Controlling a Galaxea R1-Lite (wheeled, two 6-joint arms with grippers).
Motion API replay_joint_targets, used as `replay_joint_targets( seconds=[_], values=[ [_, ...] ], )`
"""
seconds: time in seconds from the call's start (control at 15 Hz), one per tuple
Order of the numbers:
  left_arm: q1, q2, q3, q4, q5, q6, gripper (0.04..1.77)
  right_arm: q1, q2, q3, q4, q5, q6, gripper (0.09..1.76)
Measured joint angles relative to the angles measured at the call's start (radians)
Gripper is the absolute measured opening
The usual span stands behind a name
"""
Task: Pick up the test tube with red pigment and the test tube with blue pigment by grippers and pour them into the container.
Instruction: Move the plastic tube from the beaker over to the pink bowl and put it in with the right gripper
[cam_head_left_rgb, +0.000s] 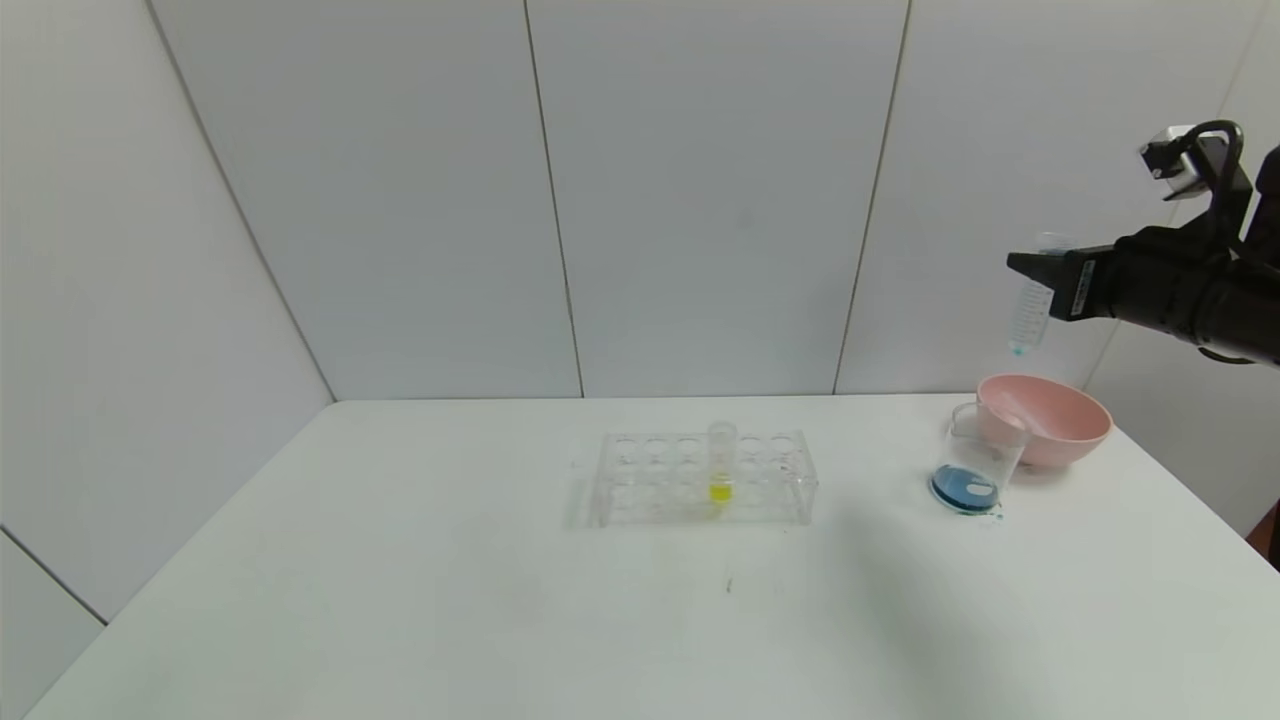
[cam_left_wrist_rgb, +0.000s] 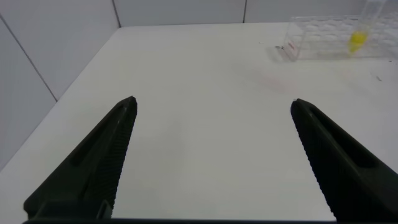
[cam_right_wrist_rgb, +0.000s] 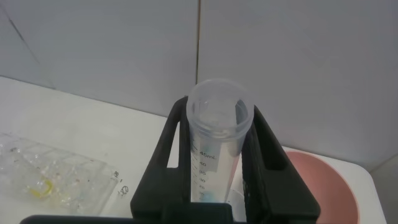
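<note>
My right gripper (cam_head_left_rgb: 1030, 265) is shut on the test tube with blue pigment (cam_head_left_rgb: 1030, 312). It holds the tube upright, high above the table's right end, over the container and a pink bowl. The tube is almost empty, with only a trace of blue at its bottom. In the right wrist view the tube (cam_right_wrist_rgb: 214, 152) stands between the fingers of my right gripper (cam_right_wrist_rgb: 217, 111). The container (cam_head_left_rgb: 975, 462), a clear beaker, stands on the table with blue liquid in its bottom. The test tube with red pigment is out of view. My left gripper (cam_left_wrist_rgb: 212, 102) is open and empty above bare table.
A pink bowl (cam_head_left_rgb: 1062, 420) stands right behind the beaker and shows in the right wrist view (cam_right_wrist_rgb: 326, 186). A clear tube rack (cam_head_left_rgb: 660, 485) at the table's middle holds a tube with yellow liquid (cam_head_left_rgb: 720, 468). The rack also shows in the left wrist view (cam_left_wrist_rgb: 323, 40).
</note>
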Motion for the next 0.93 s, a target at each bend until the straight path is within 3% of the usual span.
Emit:
replay_joint_targets(
  seconds=[0.33, 0.93],
  values=[
    [0.000, 0.000, 0.000, 0.000, 0.000, 0.000, 1.76, -0.074, -0.003, 0.063, -0.041, 0.007, 0.023, 0.52],
    [0.000, 0.000, 0.000, 0.000, 0.000, 0.000, 1.76, -0.247, 0.302, -0.066, -0.244, 0.012, 0.029, 0.52]
  ],
)
